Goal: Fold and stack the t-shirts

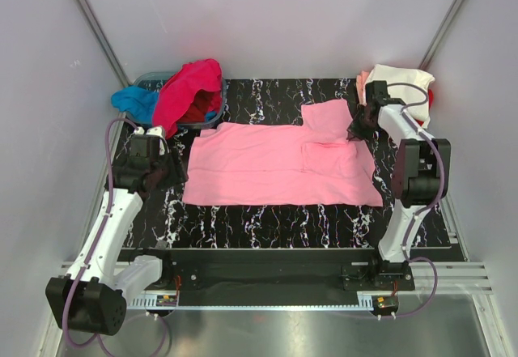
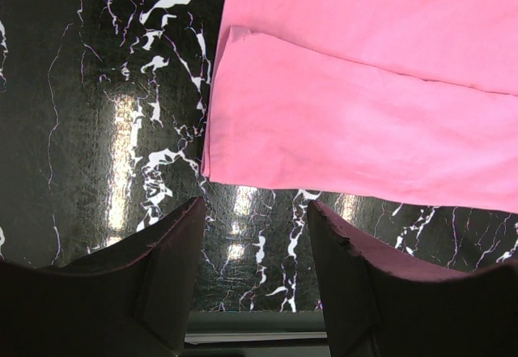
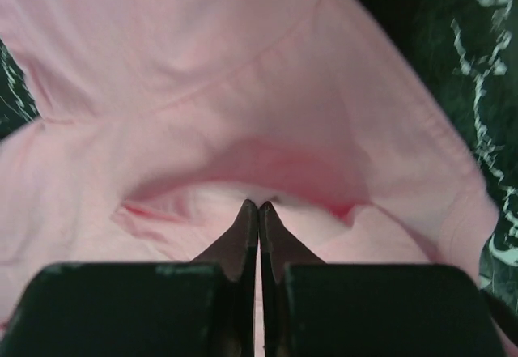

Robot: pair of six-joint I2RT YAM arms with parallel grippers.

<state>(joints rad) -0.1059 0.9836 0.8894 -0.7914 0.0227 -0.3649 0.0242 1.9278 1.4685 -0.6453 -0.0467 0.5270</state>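
Overhead, white walls close in a black table veined with white marbling. The light pink t-shirt lies spread flat across the middle of the table.

Behind that shirt's left end sits a grey-blue basin. A hot pink t-shirt is heaped in it and spills over the rim, and a bright blue t-shirt hangs out on the left side.

Just left of the light pink t-shirt, the left gripper hovers over bare table, jaws parted with nothing between them.

At the shirt's back right corner, the right gripper is pinched closed on a raised fold of the pink cloth.

Behind that corner lies a pile with a cream white t-shirt on top. A salmon t-shirt shows at the pile's left, and what looks like a red t-shirt peeks out at its right.
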